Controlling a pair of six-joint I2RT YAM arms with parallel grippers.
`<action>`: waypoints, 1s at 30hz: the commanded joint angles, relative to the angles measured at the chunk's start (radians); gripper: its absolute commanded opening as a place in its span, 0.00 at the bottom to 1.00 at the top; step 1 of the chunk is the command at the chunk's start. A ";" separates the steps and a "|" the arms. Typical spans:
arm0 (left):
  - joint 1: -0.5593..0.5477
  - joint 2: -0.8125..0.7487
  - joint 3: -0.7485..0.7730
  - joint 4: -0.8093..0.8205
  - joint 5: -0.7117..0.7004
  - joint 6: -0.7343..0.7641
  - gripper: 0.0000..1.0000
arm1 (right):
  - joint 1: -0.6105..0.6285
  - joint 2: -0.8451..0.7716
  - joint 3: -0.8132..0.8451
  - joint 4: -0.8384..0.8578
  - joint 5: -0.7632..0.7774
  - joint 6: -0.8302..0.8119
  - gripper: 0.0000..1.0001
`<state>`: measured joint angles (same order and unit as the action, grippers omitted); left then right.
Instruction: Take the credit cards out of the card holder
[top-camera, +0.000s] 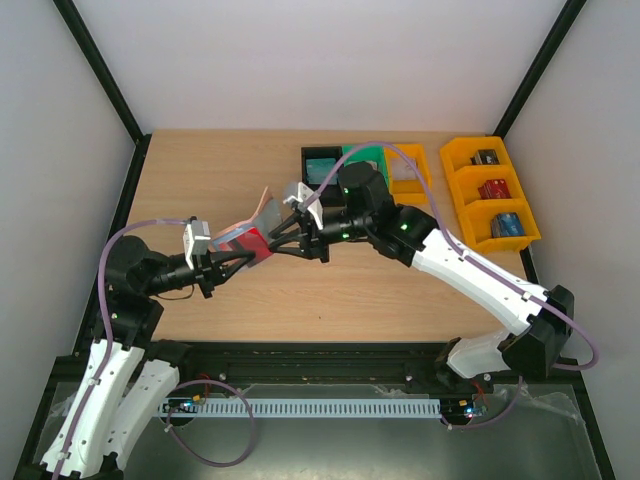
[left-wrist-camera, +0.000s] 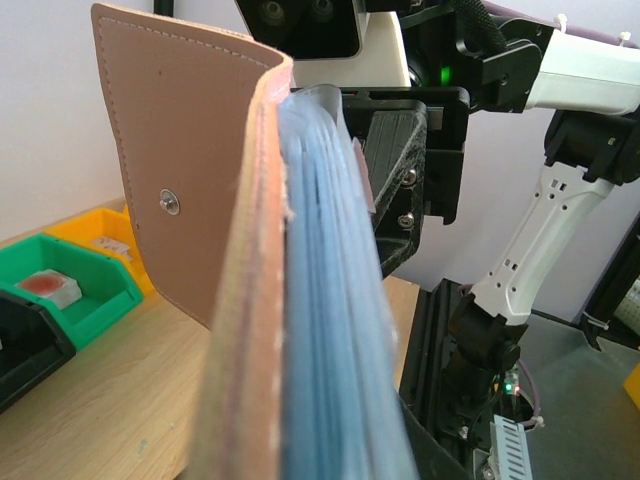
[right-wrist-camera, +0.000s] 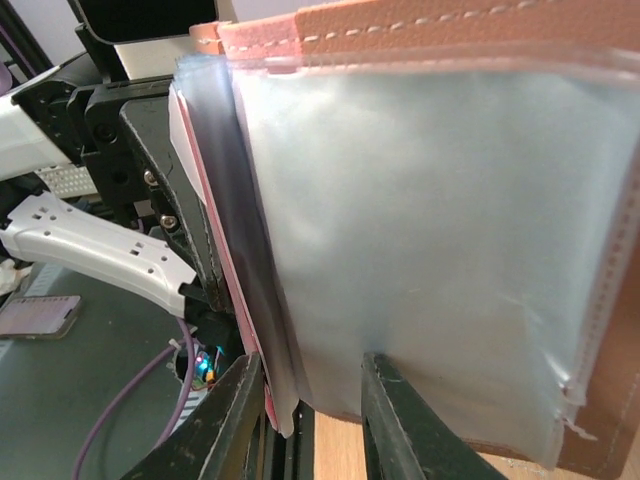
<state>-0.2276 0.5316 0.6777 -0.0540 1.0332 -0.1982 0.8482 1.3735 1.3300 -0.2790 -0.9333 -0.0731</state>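
The card holder (top-camera: 262, 215), pinkish-tan outside with clear blue-grey sleeves, is held up above the table between both arms. My left gripper (top-camera: 238, 258) is shut on its lower part; a red credit card (top-camera: 258, 243) shows there. In the left wrist view the holder (left-wrist-camera: 200, 200) fills the middle of the frame and hides my fingers. My right gripper (top-camera: 280, 232) meets it from the right. In the right wrist view the jaws (right-wrist-camera: 312, 400) stand apart astride the sleeves' lower edge (right-wrist-camera: 420, 250). A red card edge (right-wrist-camera: 215, 220) lies by the left finger (right-wrist-camera: 235, 420).
A black bin (top-camera: 322, 163), a green bin (top-camera: 365, 158) and a small yellow bin (top-camera: 405, 175) stand at the table's back. A yellow three-part bin (top-camera: 490, 190) with small blocks stands at the back right. Bare wood lies below the grippers.
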 joint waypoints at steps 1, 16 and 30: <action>-0.011 -0.006 0.024 0.020 0.103 0.036 0.02 | 0.012 -0.003 0.004 0.124 0.092 0.046 0.25; -0.019 -0.010 0.001 0.014 0.088 0.040 0.02 | 0.070 0.010 0.034 0.160 0.033 0.045 0.02; -0.018 -0.020 0.002 0.010 0.039 0.010 0.19 | -0.002 -0.062 -0.013 0.175 0.020 0.066 0.02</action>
<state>-0.2329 0.5213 0.6777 -0.0544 1.0172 -0.1806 0.8764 1.3533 1.3159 -0.1886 -0.9459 -0.0162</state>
